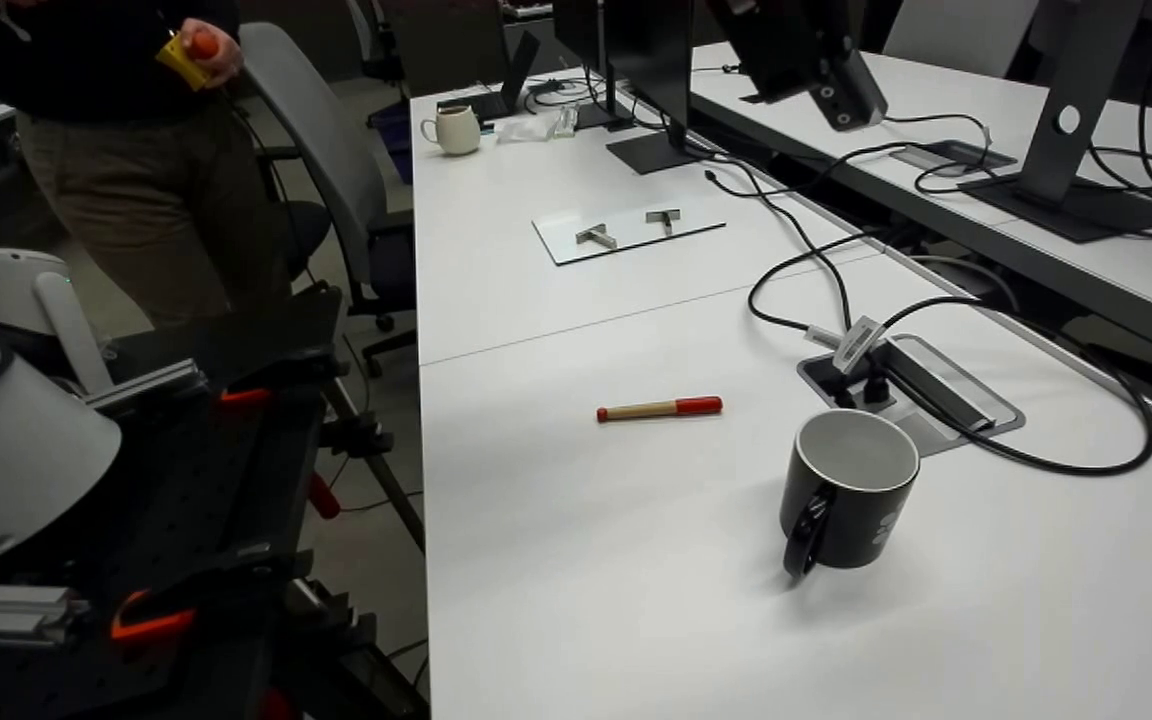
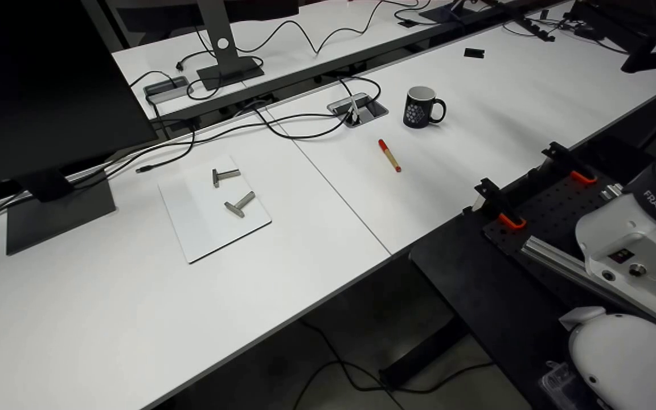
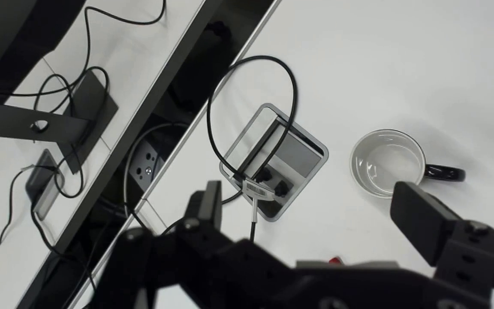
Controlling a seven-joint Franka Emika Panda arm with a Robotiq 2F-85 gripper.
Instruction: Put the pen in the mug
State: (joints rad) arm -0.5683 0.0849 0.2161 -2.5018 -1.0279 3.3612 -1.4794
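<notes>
The pen (image 1: 658, 408) lies flat on the white table; it has a red cap, a pale tan body and a red tip. It also lies there in an exterior view (image 2: 389, 155). In the wrist view only its red end (image 3: 335, 260) shows, the rest hidden behind the gripper body. The black mug (image 1: 841, 520) stands upright near the pen, also in an exterior view (image 2: 415, 113). The wrist view looks into the empty mug (image 3: 386, 163). My gripper (image 3: 309, 206) is open and empty, above the table. Part of it shows high in an exterior view (image 1: 816, 65).
A table socket box (image 3: 281, 163) with black cables (image 1: 1046, 460) lies beside the mug. A glossy white board (image 2: 208, 228) with two metal T-shaped pieces lies farther along the table. Monitors (image 2: 49, 102) stand along the table's back. A person (image 1: 126, 150) stands beside the table.
</notes>
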